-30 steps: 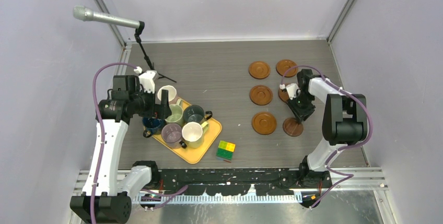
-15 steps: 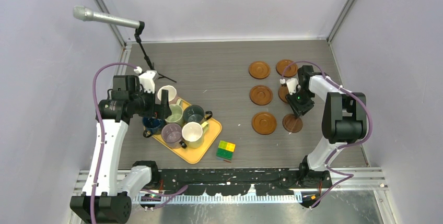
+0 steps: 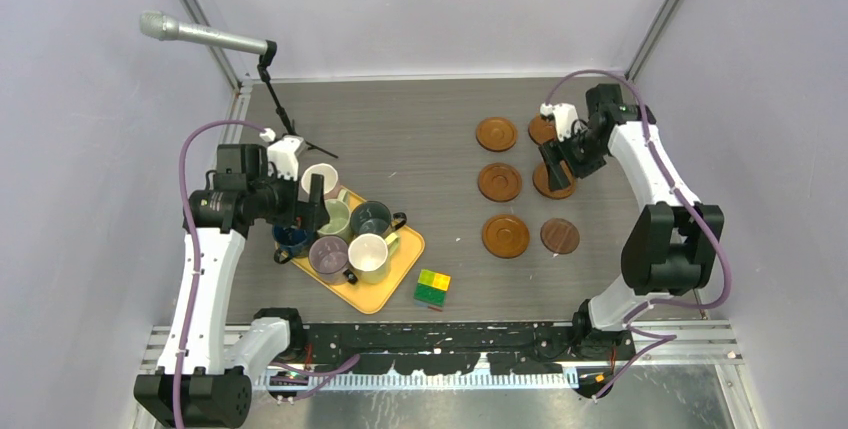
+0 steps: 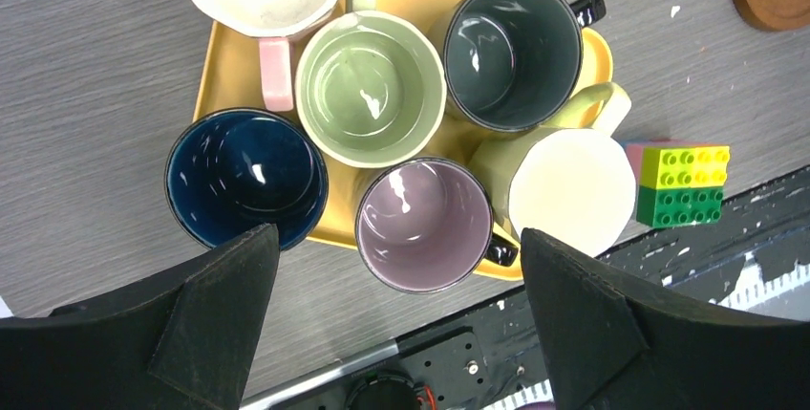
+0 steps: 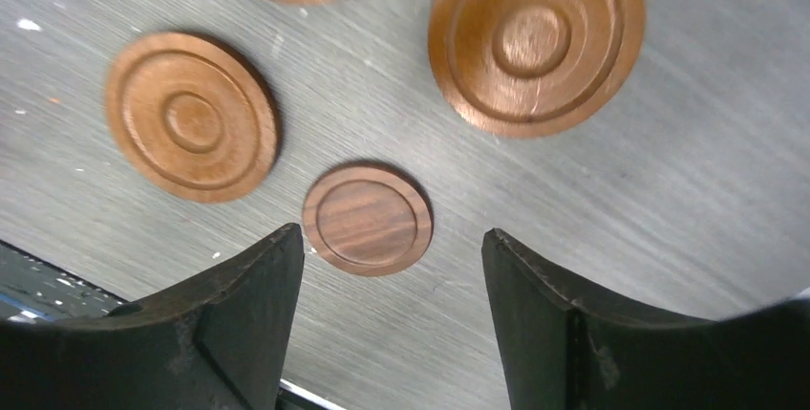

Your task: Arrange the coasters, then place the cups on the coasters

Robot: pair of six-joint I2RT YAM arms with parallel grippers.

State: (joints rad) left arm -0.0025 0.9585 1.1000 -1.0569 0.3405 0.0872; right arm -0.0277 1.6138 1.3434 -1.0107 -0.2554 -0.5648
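Top external view has the six coasters (image 3: 499, 181) lying in two rows of three on the right half of the desk (image 3: 410, 139), all apart from one another, with the darker coaster (image 3: 560, 236) at the near right corner. The arranging looks finished, so the cups come next. The right pincer (image 3: 566, 159) hangs above the middle of the right-hand row, jaws wide and empty, touching nothing; its wrist view shows the darker coaster flat on the desk between the fingers. The left pincer (image 4: 398, 233) hovers over the six cups (image 4: 370, 85) crowded together at the tray (image 4: 222, 71), jaws at full spread, holding nothing. I judge an outer cup the best start, such as the dark blue cup (image 4: 245, 176) or the pale yellow cup (image 4: 571, 192). Put one finger inside the wall on the free side, rise straight so the neighbours stay put, then set the cup centred inside a coaster's raised rim.
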